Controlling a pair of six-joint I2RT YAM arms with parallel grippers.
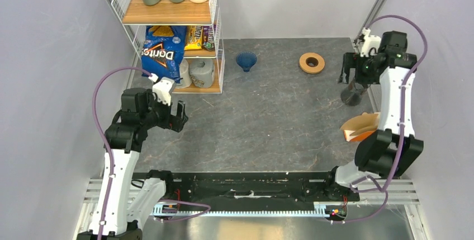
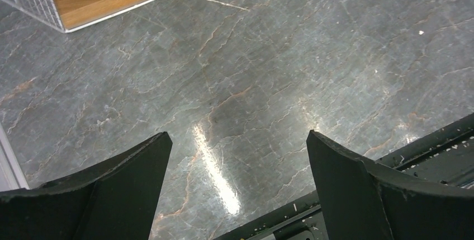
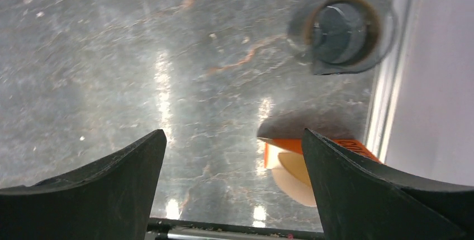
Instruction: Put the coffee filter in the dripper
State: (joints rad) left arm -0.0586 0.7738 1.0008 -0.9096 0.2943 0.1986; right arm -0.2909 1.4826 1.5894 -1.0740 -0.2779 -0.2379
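Grey marbled table [image 1: 268, 111], blue dripper [image 1: 246, 60] at back — coffee filter [image 1: 366, 121] inside orange holder [image 1: 351, 135], all jaws spread

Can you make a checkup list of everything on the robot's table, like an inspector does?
Surface: grey marbled table, with shiny glare spots.
Job's things: blue dripper at the far side, no filter in it yet; coffee filter sits in the orange holder at the right edge.
Clutter: wooden ring; dark cup.
Grippers: left gripper and right gripper both open, holding nothing.
Cables: purple cables loop along both arms.
Surroundings: wire shelf with bottles, snack bags and rolls; grey walls.
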